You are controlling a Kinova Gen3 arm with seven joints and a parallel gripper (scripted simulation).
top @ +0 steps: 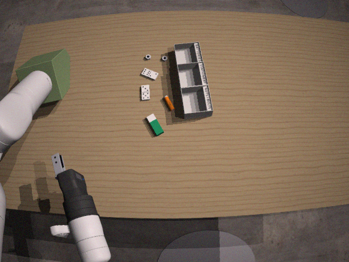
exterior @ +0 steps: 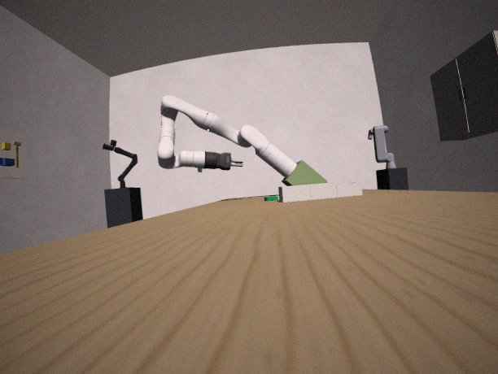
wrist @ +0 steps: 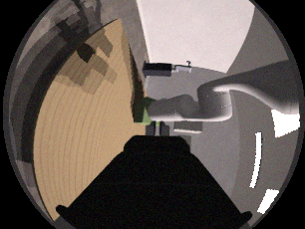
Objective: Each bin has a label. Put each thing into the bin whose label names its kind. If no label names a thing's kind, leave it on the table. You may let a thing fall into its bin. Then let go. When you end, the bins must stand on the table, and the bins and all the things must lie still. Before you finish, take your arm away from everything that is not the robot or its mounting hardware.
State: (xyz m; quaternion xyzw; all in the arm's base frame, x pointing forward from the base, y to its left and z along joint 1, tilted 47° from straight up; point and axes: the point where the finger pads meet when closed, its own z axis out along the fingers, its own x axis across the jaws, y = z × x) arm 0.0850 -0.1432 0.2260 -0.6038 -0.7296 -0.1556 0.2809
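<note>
Top view, from the left: the green mount (top: 61, 77) (exterior: 305, 175) (wrist: 146, 111) carries the white arm (top: 17, 114) (exterior: 220, 126) (wrist: 216, 107), which bends round so that its black-banded wrist (top: 78, 203) (exterior: 213, 160) lies over the near left part of the desk (top: 256, 142) (exterior: 260, 284) (wrist: 75, 124). In the exterior view the wrist is roughly level, well above the wood, and the jaws (top: 59, 156) (exterior: 242, 163) point sideways, a narrow gap between them and nothing held. Further right lie the upright domino (top: 145, 92), the slanted domino (top: 149, 74), the left nut (top: 147, 57), the green-and-white eraser (top: 154, 125), the right nut (top: 164, 58) and the orange cylinder (top: 169, 103), all loose on the desk beside the bins. Rightmost stand three joined bins in a row: BATTERIES (top: 185, 56) at the far end, STATIONERY (top: 187, 78) in the middle, NUTS / BOLTS (top: 190, 102) nearest, each showing only its pale floor.
</note>
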